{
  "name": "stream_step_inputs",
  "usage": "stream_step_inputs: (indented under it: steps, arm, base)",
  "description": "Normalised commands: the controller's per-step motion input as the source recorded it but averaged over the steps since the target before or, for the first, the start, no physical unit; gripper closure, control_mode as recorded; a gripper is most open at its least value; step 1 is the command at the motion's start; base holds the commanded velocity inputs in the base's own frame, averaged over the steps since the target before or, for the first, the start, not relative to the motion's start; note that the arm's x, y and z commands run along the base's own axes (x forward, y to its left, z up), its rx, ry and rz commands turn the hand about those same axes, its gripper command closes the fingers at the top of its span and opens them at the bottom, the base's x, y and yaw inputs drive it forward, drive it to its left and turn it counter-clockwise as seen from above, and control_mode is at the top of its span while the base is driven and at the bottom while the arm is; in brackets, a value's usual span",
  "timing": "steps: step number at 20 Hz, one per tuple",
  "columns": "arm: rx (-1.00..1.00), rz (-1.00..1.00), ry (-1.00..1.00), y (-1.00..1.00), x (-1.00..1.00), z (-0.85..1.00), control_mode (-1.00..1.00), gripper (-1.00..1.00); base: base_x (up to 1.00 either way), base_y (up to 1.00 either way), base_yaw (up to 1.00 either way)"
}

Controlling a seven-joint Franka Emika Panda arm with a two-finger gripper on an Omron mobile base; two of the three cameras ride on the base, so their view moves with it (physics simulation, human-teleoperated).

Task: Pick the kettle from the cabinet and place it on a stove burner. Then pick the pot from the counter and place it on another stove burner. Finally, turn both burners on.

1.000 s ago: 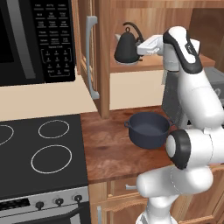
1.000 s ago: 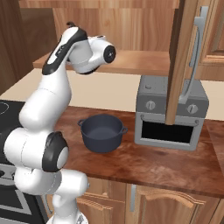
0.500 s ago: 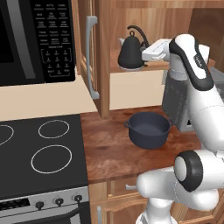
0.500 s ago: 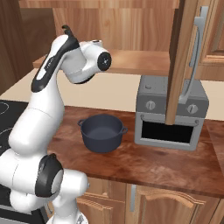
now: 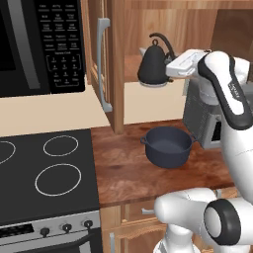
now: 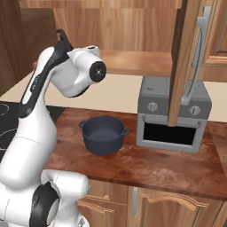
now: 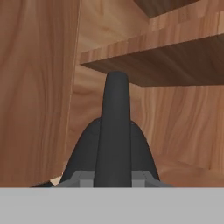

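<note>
The kettle (image 5: 154, 63) hangs from the gripper, off the cabinet (image 5: 116, 64) shelf. In the hand view its arched handle rises dead ahead — the fingers have clenched on it. Best to keep hold of the handle and carry the kettle to a stove burner — the pot (image 5: 168, 146) waits on the counter (image 5: 128, 168) below.

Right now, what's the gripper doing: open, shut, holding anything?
Gripper: shut on the kettle handle, holding the kettle in front of the cabinet shelf.
</note>
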Motion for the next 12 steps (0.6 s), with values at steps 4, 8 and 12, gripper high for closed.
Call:
stream_step_inputs:
  steps: [4,8,12]
  arm:
    - [0.00,-0.02,0.00,0.00,-0.51,0.00,-1.00,1.00]
    - [0.00,-0.03,0.00,0.00,-0.48,-0.05,-1.00,1.00]
    - [0.00,-0.01,0.01,0.00,-0.42,-0.16,-1.00,1.00]
  base:
    - [0.00,0.00,0.00]
    - [0.00,0.00,0.00]
    - [0.00,0.00,0.00]
